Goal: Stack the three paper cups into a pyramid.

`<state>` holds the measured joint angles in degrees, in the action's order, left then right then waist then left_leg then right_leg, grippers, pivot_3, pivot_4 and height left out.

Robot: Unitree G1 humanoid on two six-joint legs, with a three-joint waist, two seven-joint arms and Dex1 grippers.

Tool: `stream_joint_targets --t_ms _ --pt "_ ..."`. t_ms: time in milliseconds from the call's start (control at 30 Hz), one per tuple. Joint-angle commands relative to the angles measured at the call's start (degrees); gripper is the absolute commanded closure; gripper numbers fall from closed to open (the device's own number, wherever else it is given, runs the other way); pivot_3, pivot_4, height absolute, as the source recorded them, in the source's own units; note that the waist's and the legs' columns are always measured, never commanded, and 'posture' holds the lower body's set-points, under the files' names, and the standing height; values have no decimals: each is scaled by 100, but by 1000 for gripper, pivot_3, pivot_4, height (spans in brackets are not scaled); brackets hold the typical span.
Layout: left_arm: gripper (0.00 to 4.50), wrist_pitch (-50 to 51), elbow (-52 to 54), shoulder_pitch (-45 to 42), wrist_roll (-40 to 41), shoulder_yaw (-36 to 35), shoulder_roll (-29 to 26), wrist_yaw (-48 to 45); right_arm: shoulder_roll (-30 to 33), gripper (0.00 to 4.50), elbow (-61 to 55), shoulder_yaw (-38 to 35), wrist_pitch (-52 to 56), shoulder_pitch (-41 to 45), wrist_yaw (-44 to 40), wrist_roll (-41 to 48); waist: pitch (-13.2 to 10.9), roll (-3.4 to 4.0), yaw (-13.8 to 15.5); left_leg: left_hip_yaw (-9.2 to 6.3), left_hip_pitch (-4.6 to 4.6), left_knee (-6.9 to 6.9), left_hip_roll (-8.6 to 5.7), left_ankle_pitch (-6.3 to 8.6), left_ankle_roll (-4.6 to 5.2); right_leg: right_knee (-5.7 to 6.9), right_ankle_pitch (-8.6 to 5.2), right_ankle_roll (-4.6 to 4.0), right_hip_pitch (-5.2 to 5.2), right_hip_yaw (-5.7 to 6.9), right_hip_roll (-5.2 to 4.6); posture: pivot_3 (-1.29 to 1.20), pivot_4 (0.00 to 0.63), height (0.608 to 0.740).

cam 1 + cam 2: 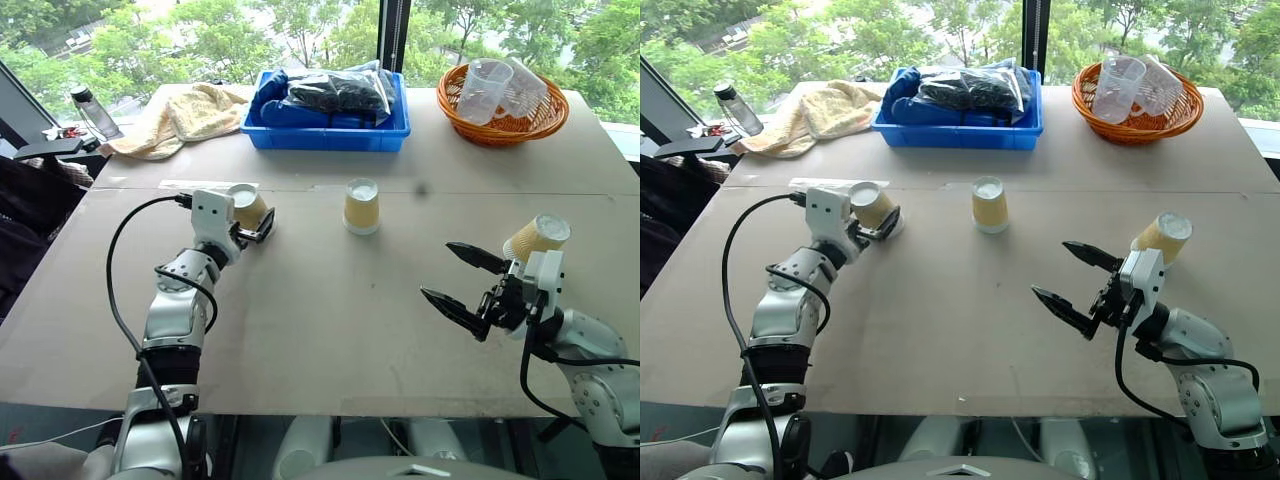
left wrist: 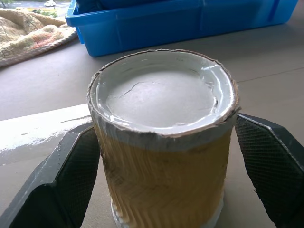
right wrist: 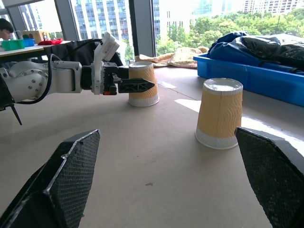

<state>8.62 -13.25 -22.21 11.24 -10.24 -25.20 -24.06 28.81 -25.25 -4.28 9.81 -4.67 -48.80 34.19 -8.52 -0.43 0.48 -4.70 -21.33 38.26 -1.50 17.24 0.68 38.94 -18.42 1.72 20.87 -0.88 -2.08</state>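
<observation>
Three tan ribbed paper cups stand upside down on the table [image 1: 330, 330], unstacked: the middle cup [image 1: 361, 206] nearest the blue bin [image 1: 325, 135], the left cup [image 1: 247, 208] and right cup [image 1: 537, 237] farther off.

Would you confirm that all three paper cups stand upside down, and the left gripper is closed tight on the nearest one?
Not quite: the left gripper is open, its fingers standing either side of that paper cup with gaps, as the left wrist view shows. The cups do stand upside down.

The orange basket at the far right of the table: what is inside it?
Inside the orange basket lie clear plastic measuring cups, at least two, leaning on each other. The basket's floor beneath them is covered, so anything smaller there cannot be seen.
</observation>
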Motion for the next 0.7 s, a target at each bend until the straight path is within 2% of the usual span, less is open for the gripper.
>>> stream_joint_targets --t_ms 33,100,133,200,233,267,400,567,700 --pt "62 -260 -13 -117 7 -42 -25 -67 -41 0 -229 26 -25 82 58 19 0 0 6 0 0 0 0 0 0 0 0 0 0 0 0 0 150 740" --pt "62 -317 -32 -94 4 -10 -20 -119 -40 0 -226 33 -32 87 63 20 0 0 4 0 -1 1 0 0 0 -1 0 0 1 0 -1 0 150 740" --pt "598 -323 -35 -84 27 -13 -5 -143 -36 0 -223 34 -36 91 65 21 0 0 6 0 -3 1 0 0 0 -1 0 0 2 0 -1 0 150 740" --pt "1234 -255 -20 -64 133 -56 46 -192 -12 0 -205 29 -40 102 64 18 0 0 9 -1 -6 2 0 0 0 0 0 0 5 1 -1 0 150 740" --pt "1823 -195 1 -53 227 -87 79 -247 9 0 -195 30 -42 106 54 4 0 0 11 -2 -8 3 0 0 0 0 0 0 6 2 -1 0 150 740" --pt "1975 -196 10 -43 223 -93 79 -256 27 0 -186 36 -47 109 36 -9 0 0 12 -2 -10 4 0 0 0 0 0 0 8 2 -1 0 150 740" --pt "1975 -223 75 19 259 -93 66 -368 28 0 -153 27 -89 66 -1 -6 1 0 14 -2 -40 12 -1 -1 -1 8 1 1 36 3 -1 0 150 740" --pt "1975 -172 503 246 425 204 28 -1027 76 0 -130 -121 -140 -68 -65 38 1 0 20 -2 -44 12 -2 0 -1 6 1 1 38 3 -1 0 150 740" --pt "1975 -153 1423 606 575 1107 -135 -2316 176 0 -133 -395 -187 -335 -134 96 1 0 23 -5 -44 14 -4 -1 0 6 1 0 37 5 -4 0 150 740"
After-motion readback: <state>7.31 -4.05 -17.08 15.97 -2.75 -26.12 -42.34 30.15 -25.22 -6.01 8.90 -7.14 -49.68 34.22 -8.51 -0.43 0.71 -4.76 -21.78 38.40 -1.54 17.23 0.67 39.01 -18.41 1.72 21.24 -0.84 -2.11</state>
